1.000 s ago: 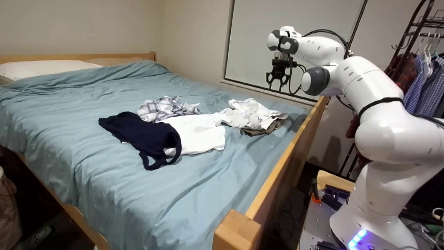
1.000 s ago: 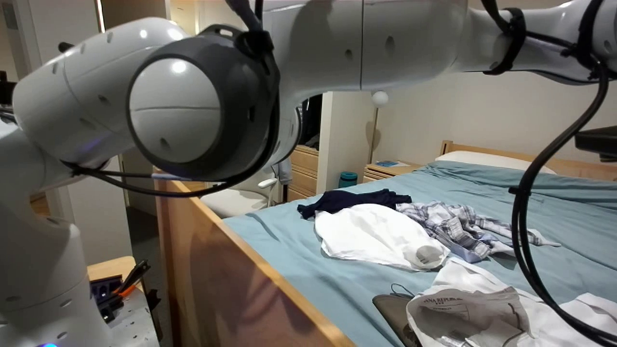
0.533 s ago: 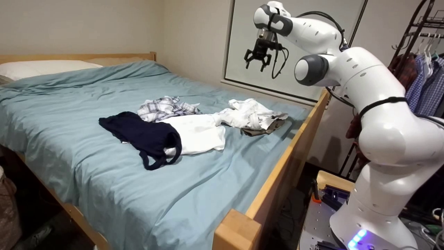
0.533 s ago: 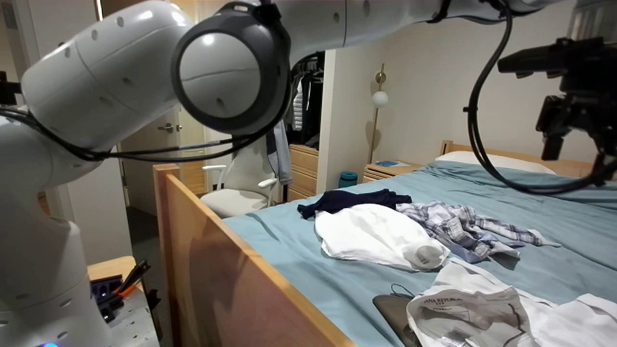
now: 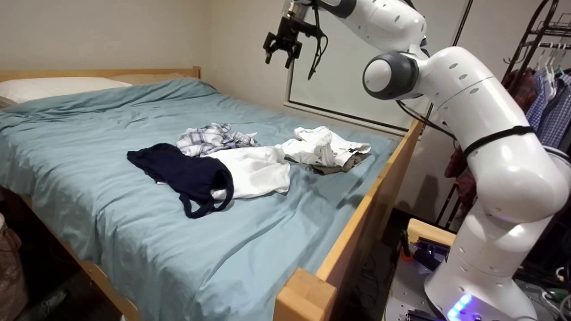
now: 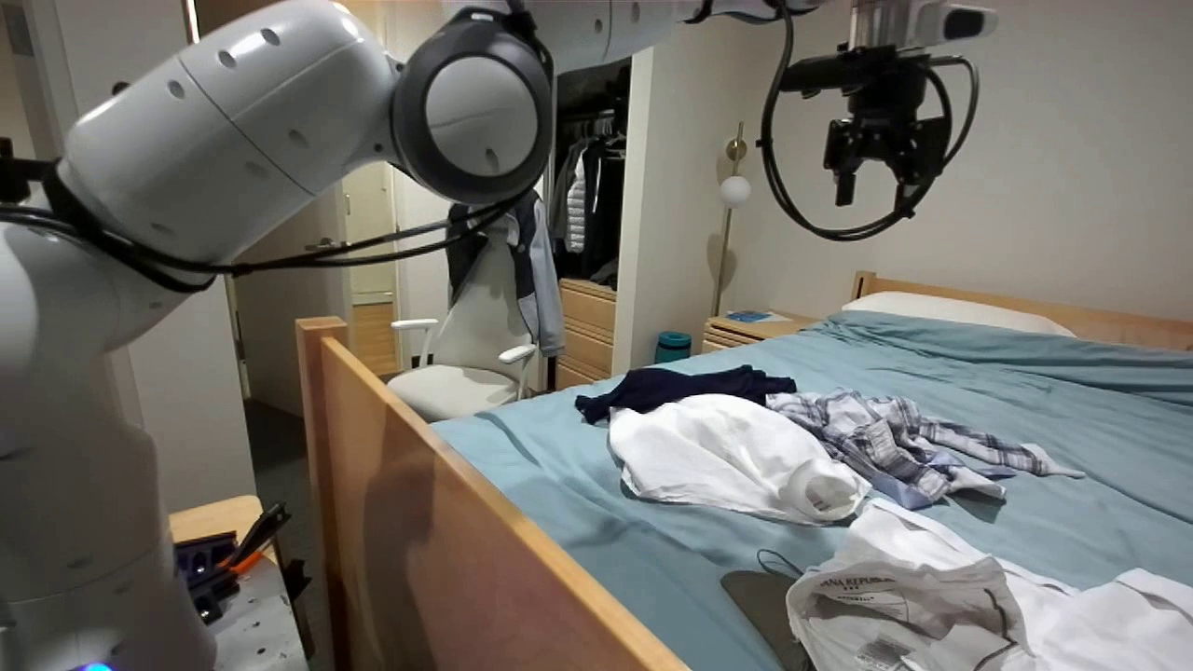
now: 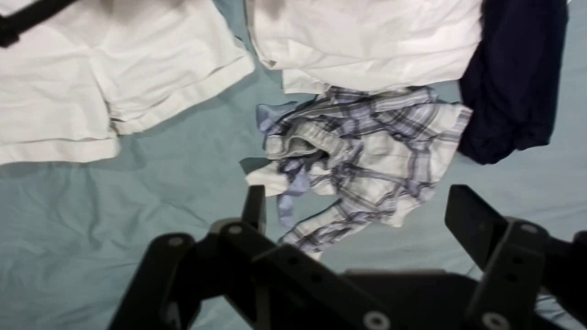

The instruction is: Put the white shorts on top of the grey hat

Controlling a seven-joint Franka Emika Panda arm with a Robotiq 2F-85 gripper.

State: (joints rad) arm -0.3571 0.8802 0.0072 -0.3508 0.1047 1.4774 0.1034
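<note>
In an exterior view, across the bed, a rumpled teal-blue sheet (image 5: 169,258), with a plump white pillow (image 5: 53,90) at the far left and a smooth pale-wood footboard (image 5: 372,209) at right, beside the jointed white robot arm (image 5: 504,174). Spread on the sheet: at left, a navy cloth garment with strap loops (image 5: 183,176), partly over a flat white cloth garment (image 5: 258,171); just beyond, a crumpled white-and-grey plaid garment (image 5: 212,139); farther right, the bunched white fabric shorts (image 5: 310,148), on top of a flat grey-brown hat (image 6: 760,610) with a thin cord, covering only part of it. High above the sheet, well apart from the clothes, the black two-fingered gripper (image 5: 279,59), with fingers spread and a broad gap between the tips. Beyond, a plain pale wall (image 5: 111,35) and a light rectangular panel (image 5: 343,89); at far right, a dark metal clothes rack (image 5: 536,43) hung with blue checked shirts (image 5: 555,107). In an exterior view, in the middle background, a white office chair (image 6: 457,391) under a draped jacket (image 6: 541,270), a round-globed floor lamp (image 6: 735,191) and a teal canister (image 6: 672,348) beside a wooden nightstand (image 6: 764,328).
</note>
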